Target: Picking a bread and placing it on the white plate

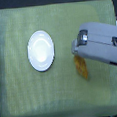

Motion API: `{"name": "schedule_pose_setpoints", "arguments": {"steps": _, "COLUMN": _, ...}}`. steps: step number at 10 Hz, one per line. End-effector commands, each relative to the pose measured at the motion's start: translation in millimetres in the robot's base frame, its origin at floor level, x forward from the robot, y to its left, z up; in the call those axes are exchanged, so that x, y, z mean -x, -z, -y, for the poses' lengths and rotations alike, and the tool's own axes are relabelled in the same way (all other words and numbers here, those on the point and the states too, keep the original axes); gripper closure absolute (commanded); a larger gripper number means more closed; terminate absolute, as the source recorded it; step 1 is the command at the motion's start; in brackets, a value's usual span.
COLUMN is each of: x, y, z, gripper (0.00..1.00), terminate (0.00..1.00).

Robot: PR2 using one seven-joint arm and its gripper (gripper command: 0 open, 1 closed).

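Over at three o'clock, the arm (101, 44) reaches in from the exterior view's right edge, a pale grey housing lying across that side of the desk (27, 92). Its front end, with a dark oval fitting, points toward nine o'clock. The gripper (78, 55) sits under that front end, and from this angle the housing covers the fingers, so I cannot tell whether they are spread or closed.

Just below the arm, at about four o'clock from the desk's middle, there's the bread (81, 66): golden-orange, elongated, lying at a slant with its lower tip pointing toward five o'clock. Its upper end disappears beneath the arm. Whether the gripper is touching it, I cannot tell; the picture is too soft there.

Across at nine o'clock sits the plate (41, 50), round, white, with a faint raised rim, nothing on it. It lies well apart from the bread, with bare cloth between them.

Yellow-green cloth covers the whole desk, and its surroundings are dark at the frame's edges.
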Motion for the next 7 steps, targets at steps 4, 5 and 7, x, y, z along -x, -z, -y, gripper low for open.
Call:
{"name": "schedule_pose_setpoints", "arguments": {"steps": 4, "x": -55.9, "y": -105.0, "z": -52.8, "gripper": 1.00, "terminate": 0.00}}
{"name": "schedule_pose_setpoints", "arguments": {"steps": 5, "x": -63.4, "y": -101.4, "z": -82.8, "gripper": 1.00, "terminate": 0.00}}
{"name": "schedule_pose_setpoints", "arguments": {"steps": 7, "x": -65.1, "y": -90.8, "z": -135.0, "gripper": 1.00, "terminate": 0.00}}
